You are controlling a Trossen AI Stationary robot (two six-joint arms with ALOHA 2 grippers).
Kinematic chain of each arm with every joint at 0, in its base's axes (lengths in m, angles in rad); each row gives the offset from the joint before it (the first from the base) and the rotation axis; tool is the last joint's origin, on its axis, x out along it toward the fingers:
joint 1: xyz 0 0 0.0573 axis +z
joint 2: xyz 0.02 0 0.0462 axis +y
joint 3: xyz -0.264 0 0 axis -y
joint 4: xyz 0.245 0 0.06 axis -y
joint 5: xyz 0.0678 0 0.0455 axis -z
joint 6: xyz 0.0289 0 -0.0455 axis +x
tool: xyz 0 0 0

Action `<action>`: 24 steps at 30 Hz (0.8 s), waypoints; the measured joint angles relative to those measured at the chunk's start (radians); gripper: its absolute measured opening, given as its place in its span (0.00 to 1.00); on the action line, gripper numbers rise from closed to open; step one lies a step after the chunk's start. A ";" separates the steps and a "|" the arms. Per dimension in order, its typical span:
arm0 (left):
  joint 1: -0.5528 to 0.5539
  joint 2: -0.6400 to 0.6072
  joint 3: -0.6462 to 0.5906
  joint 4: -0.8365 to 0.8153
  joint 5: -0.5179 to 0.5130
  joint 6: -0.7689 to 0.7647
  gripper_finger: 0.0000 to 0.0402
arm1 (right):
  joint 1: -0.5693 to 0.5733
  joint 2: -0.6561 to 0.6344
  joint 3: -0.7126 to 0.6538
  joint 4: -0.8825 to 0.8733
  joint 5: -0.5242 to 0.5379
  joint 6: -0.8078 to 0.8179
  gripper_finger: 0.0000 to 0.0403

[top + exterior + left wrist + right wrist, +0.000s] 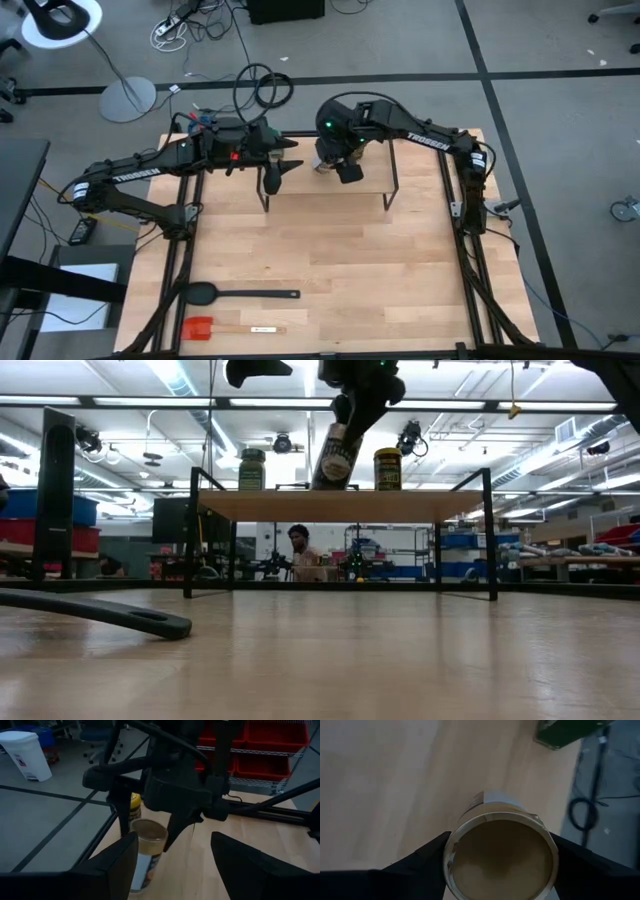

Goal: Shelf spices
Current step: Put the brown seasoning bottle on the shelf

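Observation:
The shelf [330, 197] [340, 506] stands at the table's far middle on thin black legs. On it the green-lidded jar [251, 469] and the yellow-lidded jar [387, 468] [134, 805] stand upright on their bases. My right gripper [338, 165] [352, 412] [500, 862] hangs over the board, shut on the tan-topped jar [337, 456] [147, 851]. My left gripper [279, 172] [174, 841] hovers open just left of it, above the shelf's left part, touching nothing. My right gripper pinches the tan-topped jar's upper end [470, 827] between its two fingers, one finger [422, 857] on each side of the lid. It comes from above, pointing down. The jar hangs tilted, its base [325, 484] down at the board; whether it rests there I cannot tell.
A black spoon [240, 294] [100, 610] and a red spatula [215, 327] lie near the table's near left corner. Bare wood stretches between them and the shelf. Cables and a lamp base lie on the floor beyond the far edge. A person sits far off in the room [299, 550].

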 joint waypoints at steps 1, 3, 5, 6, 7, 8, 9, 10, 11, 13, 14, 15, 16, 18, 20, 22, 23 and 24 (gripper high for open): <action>0.000 0.000 0.000 -0.004 0.000 0.000 0.63 | 0.003 0.001 0.000 0.008 0.019 0.001 0.68; 0.000 0.000 0.000 -0.016 0.000 -0.001 0.63 | 0.009 0.002 0.000 0.014 0.034 0.002 0.73; 0.000 0.000 0.000 -0.023 0.000 -0.001 0.63 | 0.018 0.002 0.000 0.046 0.042 0.001 0.78; 0.000 0.000 0.000 -0.030 0.000 -0.001 0.63 | 0.023 0.002 0.001 0.061 0.044 0.001 0.79; 0.000 0.000 0.000 -0.031 0.000 -0.001 0.63 | 0.028 0.002 0.001 0.065 0.048 0.000 0.80; 0.000 0.000 0.000 -0.031 0.000 -0.001 0.63 | 0.033 0.002 0.001 0.065 0.057 -0.001 0.79; 0.000 0.000 0.000 -0.035 0.000 -0.001 0.63 | 0.037 0.002 0.001 0.069 0.066 -0.002 0.79; 0.000 0.000 0.000 -0.038 0.000 -0.001 0.63 | 0.040 0.002 0.001 0.073 0.073 -0.002 0.78; 0.000 0.000 0.000 -0.038 0.000 -0.001 0.63 | 0.045 0.002 0.001 0.074 0.076 -0.003 0.77; 0.000 0.000 0.000 -0.039 0.000 -0.001 0.63 | 0.051 0.002 0.001 0.080 0.080 -0.005 0.76; 0.000 0.000 0.000 -0.039 0.000 -0.001 0.63 | 0.053 0.002 0.001 0.084 0.081 -0.006 0.76; 0.000 0.000 0.000 -0.039 0.000 -0.001 0.63 | 0.057 0.002 0.001 0.088 0.084 -0.009 0.76; 0.000 0.000 0.000 -0.039 0.000 -0.001 0.63 | 0.060 0.002 0.001 0.091 0.091 -0.012 0.76; 0.000 0.000 0.000 -0.039 0.000 -0.001 0.63 | 0.065 0.002 0.001 0.101 0.119 -0.023 0.76; 0.000 0.000 0.000 -0.039 0.000 -0.001 0.63 | 0.071 0.002 0.001 0.100 0.149 -0.030 0.77; 0.000 0.000 0.000 -0.039 0.000 0.000 0.63 | 0.075 0.002 0.001 0.101 0.162 -0.031 0.77; 0.000 0.000 0.000 -0.039 0.000 0.000 0.63 | 0.077 0.002 0.001 0.101 0.162 -0.031 0.77; 0.000 0.000 0.000 -0.039 0.000 0.000 0.63 | 0.078 0.002 0.001 0.101 0.162 -0.031 0.77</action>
